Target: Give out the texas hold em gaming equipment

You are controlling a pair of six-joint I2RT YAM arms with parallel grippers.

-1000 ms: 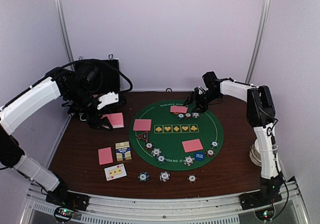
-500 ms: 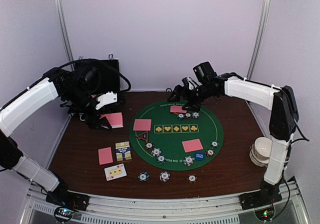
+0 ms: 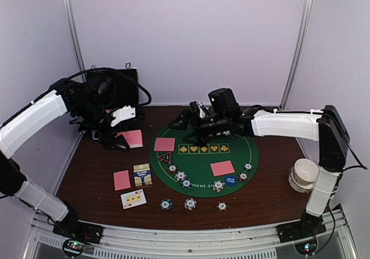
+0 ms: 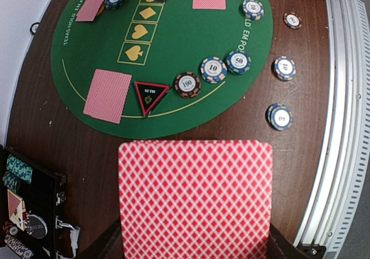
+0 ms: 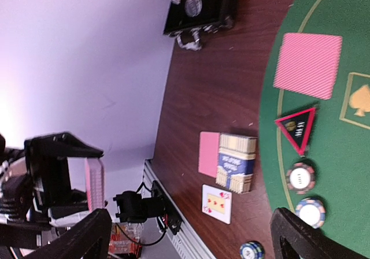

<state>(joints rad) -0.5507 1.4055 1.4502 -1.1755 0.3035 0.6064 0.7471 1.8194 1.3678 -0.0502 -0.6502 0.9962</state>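
Observation:
My left gripper point(image 3: 119, 141) is shut on a stack of pink-backed cards point(image 3: 133, 138) and holds it above the bare wood left of the green mat point(image 3: 254, 149). Those cards point(image 4: 195, 198) fill the lower left wrist view. My right gripper point(image 3: 191, 126) reaches over the mat's far left part, open and empty, jaws wide point(image 5: 193, 236). Single cards point(image 3: 164, 144) point(image 3: 222, 167) lie face down on the mat. The triangle marker point(image 3: 164, 158), several striped chips point(image 3: 181, 176) and a blue button point(image 3: 230, 181) sit along its near rim.
A card box point(image 3: 142, 174), a pink card point(image 3: 121, 180) and a face-up card point(image 3: 133, 199) lie on the wood at left. Three chips point(image 3: 190, 203) sit near the front edge. The black case point(image 3: 118, 88) stands far left, a white cup point(image 3: 304, 174) at right.
The right arm has swept left across the far side of the mat and its jaws have opened wide. The left gripper with its cards has not moved.

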